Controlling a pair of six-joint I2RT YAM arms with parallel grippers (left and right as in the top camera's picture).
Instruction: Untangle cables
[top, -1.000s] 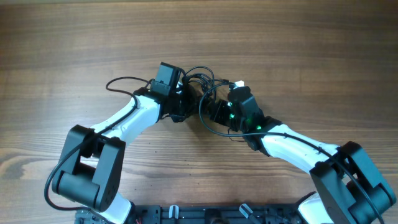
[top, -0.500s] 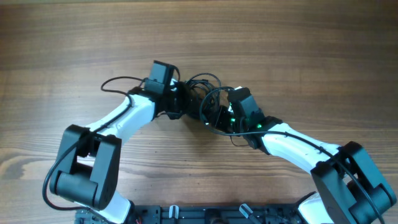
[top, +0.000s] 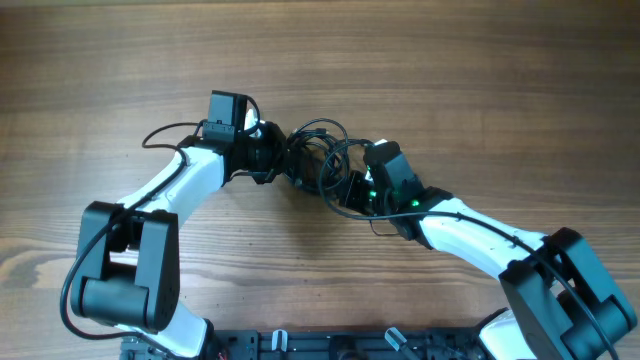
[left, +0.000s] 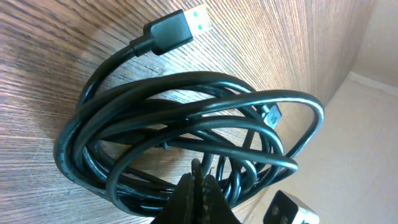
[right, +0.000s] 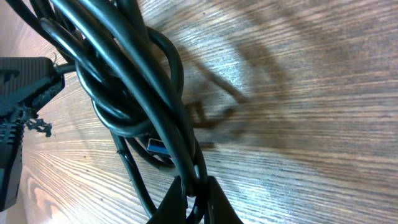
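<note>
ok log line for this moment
phase: untangling | left hand: shut, empty | right hand: shut on cables | cables: tangled coil between hands

Open table (top: 470, 70) around tangled cables (top: 322, 158)

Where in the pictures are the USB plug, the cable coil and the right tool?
USB plug (left: 174, 32): left wrist view, on its black housing.
cable coil (left: 186, 79): left wrist view, on an upper strand.
right tool (right: 194, 186): right wrist view, midway between its fingertips, which pinch the cable coil.
</note>
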